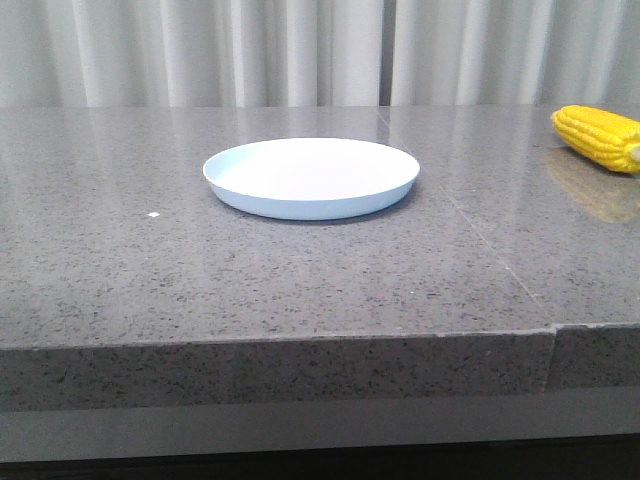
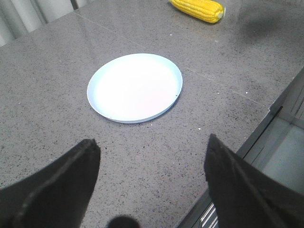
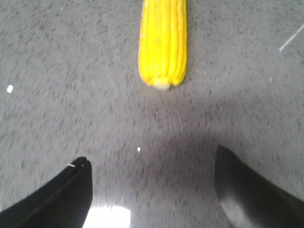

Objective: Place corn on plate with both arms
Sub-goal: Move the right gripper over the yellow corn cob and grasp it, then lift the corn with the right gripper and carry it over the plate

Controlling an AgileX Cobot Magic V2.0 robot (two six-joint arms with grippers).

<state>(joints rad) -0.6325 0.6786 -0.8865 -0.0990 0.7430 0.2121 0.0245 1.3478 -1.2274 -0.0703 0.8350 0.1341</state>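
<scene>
The pale plate [image 1: 311, 177] sits empty in the middle of the grey stone table. It also shows in the left wrist view [image 2: 135, 87]. The yellow corn [image 1: 600, 137] lies on the table at the far right, cut off by the frame edge. It shows far beyond the plate in the left wrist view [image 2: 198, 9]. In the right wrist view the corn [image 3: 163, 42] lies ahead of the fingers, pale cut end toward them. My left gripper [image 2: 151, 147] is open and empty over bare table short of the plate. My right gripper [image 3: 152, 159] is open and empty, short of the corn. Neither gripper shows in the front view.
The table's front edge [image 1: 300, 345] runs across the front view, with a seam and step at the right [image 1: 555, 335]. White curtains [image 1: 300, 50] hang behind. A table edge with a drop beside it [image 2: 280, 137] shows in the left wrist view.
</scene>
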